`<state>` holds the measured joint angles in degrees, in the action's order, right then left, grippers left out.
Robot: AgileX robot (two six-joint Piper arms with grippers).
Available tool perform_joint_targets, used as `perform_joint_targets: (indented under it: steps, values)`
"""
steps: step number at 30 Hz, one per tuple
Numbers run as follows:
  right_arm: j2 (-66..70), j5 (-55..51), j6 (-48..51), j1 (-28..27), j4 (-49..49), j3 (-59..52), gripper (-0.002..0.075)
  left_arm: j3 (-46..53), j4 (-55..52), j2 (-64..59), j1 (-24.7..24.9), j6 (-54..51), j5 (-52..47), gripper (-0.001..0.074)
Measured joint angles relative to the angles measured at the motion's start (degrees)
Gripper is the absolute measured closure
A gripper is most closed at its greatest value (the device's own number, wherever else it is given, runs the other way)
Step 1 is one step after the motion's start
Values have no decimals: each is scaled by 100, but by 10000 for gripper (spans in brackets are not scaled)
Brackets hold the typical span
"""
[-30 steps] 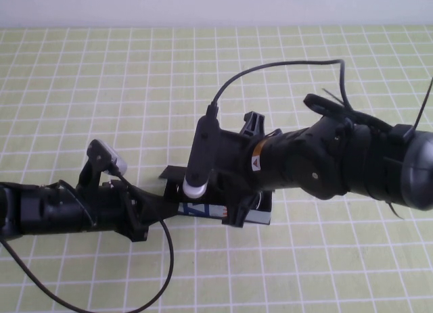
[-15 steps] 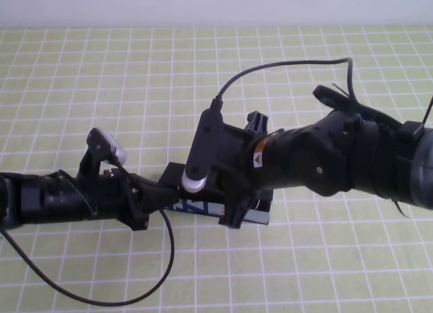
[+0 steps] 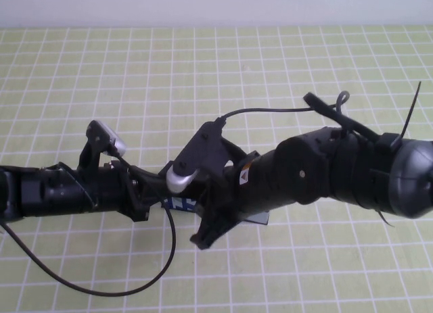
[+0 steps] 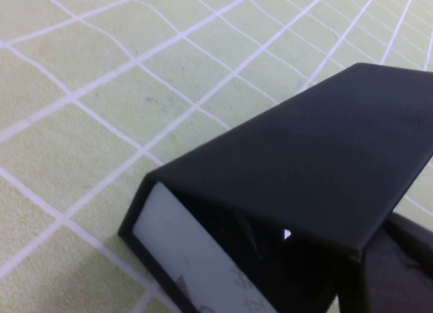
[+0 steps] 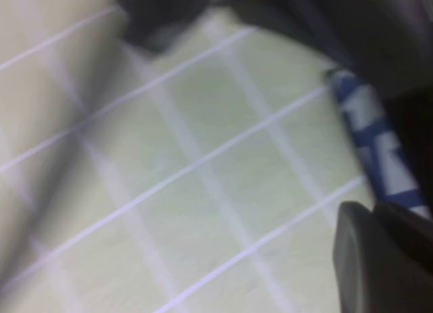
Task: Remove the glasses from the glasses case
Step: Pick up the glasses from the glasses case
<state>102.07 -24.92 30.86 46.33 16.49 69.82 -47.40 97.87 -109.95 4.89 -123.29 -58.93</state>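
The glasses case is mostly hidden under my right arm in the high view; only a strip of its white, blue-printed front (image 3: 178, 203) shows. In the left wrist view its black lid (image 4: 304, 144) stands raised and tilted above the white front side (image 4: 183, 249). My left gripper (image 3: 154, 191) is at the case's left end, shut on the lid's edge (image 4: 399, 266). My right gripper (image 3: 201, 240) hangs over the case's front edge, pointing toward the near left; it shows dark beside the blue print (image 5: 372, 144) in the right wrist view (image 5: 392, 266). The glasses are hidden.
A green tablecloth with a white grid (image 3: 135, 76) covers the table. A black cable (image 3: 122, 286) from my left arm loops over the cloth in front. My right arm's body (image 3: 338, 171) lies across the middle right.
My right wrist has turned and dropped toward the near left, so its gripper now points past the case's front. My left gripper has moved only a little at the case's end.
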Motion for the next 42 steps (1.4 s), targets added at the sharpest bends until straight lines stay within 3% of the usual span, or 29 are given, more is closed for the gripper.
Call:
perform_joint_targets:
  steps: [6,16,23,33,42]
  values:
    - [227,679,-912,-280,-375,0,741,0,0,0,0,4,0,739]
    - [261,1316,-1097,-529,-409,0,742,-8,0,-2,0,-13,0,739]
    - [261,1356,-1108,-537,-409,0,742,-186,12,-52,0,-31,493,739]
    - [264,1384,-1108,-565,-409,0,742,-261,111,-222,0,324,346,739]
    - [761,749,-1108,-1116,-200,823,742,-261,32,-231,0,482,298,739]
